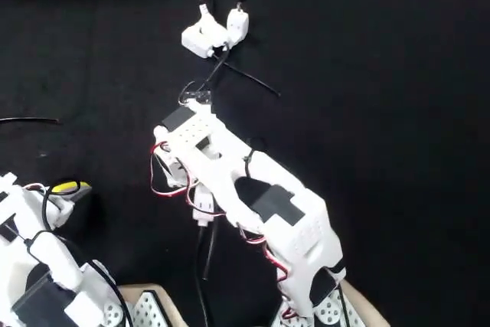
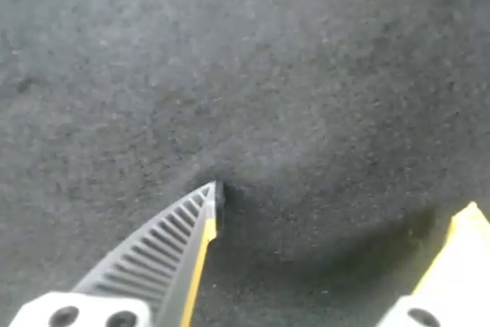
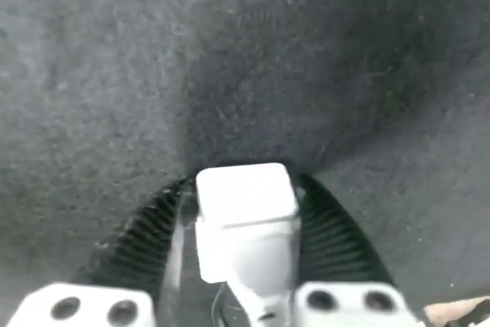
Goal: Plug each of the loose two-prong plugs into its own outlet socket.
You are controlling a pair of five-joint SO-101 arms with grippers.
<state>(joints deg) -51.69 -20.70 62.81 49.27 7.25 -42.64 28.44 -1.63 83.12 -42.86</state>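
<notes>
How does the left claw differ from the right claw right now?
The left claw is open and empty; the right claw is shut on a white plug. The left claw's fingers are yellow-edged, the right claw's black. Both hang over the black cloth.

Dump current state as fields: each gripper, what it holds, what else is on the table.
left gripper: jaws open, empty, over cloth
right gripper: jaws shut on white plug
far side: two white cabled pieces, touching each other; plug or socket, cannot tell
surface: black cloth
</notes>
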